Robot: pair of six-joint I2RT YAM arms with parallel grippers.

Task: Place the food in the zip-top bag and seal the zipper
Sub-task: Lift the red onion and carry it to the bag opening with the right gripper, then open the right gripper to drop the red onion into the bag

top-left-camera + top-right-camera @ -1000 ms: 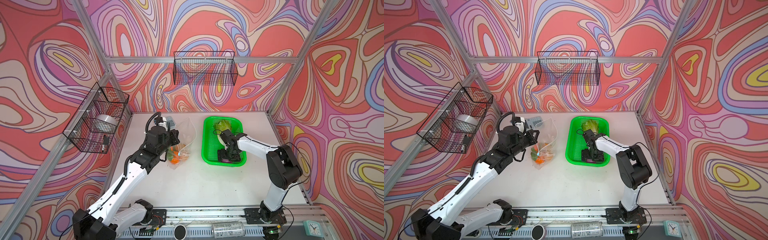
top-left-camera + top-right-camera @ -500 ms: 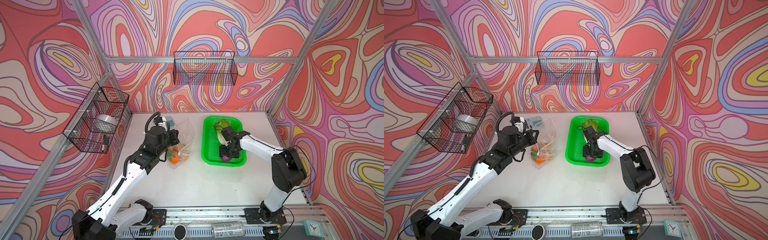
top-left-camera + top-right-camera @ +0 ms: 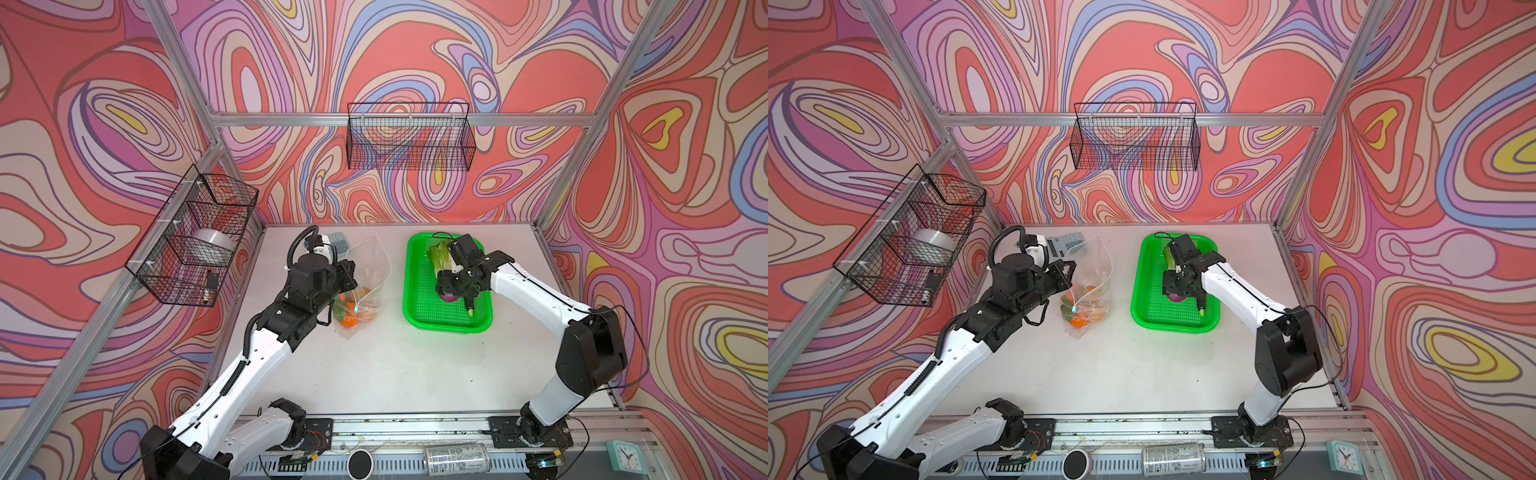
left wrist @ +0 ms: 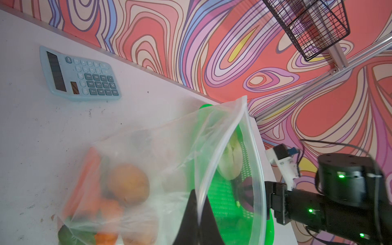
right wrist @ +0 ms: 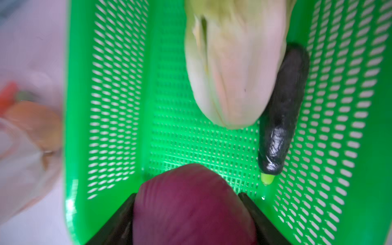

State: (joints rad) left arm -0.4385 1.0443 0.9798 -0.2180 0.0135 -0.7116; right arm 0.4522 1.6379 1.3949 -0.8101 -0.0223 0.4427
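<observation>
Zip-top bag (image 3: pixel 371 266) is clear and crinkly. It stands on the white surface (image 3: pixel 395 374) left of the green perforated basket (image 3: pixel 446 329), with a bare strip between them. Its mouth gapes upward, and the white zipper (image 4: pixel 255 161) runs unsealed along the rim. Left gripper (image 4: pixel 198 200) is pinched tight on the near rim of the bag, holding that edge up. The plastic is cloudy; inside, low down, are a tan potato (image 4: pixel 128 184), a carrot (image 4: pixel 84 180), other orange pieces and something green, all heaped together. A second potato cannot be made out clearly. Right gripper (image 5: pixel 187 194) is rising from the basket with its jaws closed on the purple onion (image 5: pixel 191 216), one finger against each side of it. The onion is off the mesh floor. The pale-green napa cabbage (image 5: pixel 231 63) lies at the far end of the basket. The dark eggplant (image 5: pixel 280 116) touches the cabbage's side, with its light green stem tip pointing toward the onion. The rest of the basket floor is bare. A light-blue calculator (image 4: pixel 78 74) lies behind the bag near the back wall. The front of the surface is wide open in both top views, and the walls hem in the back and sides.
</observation>
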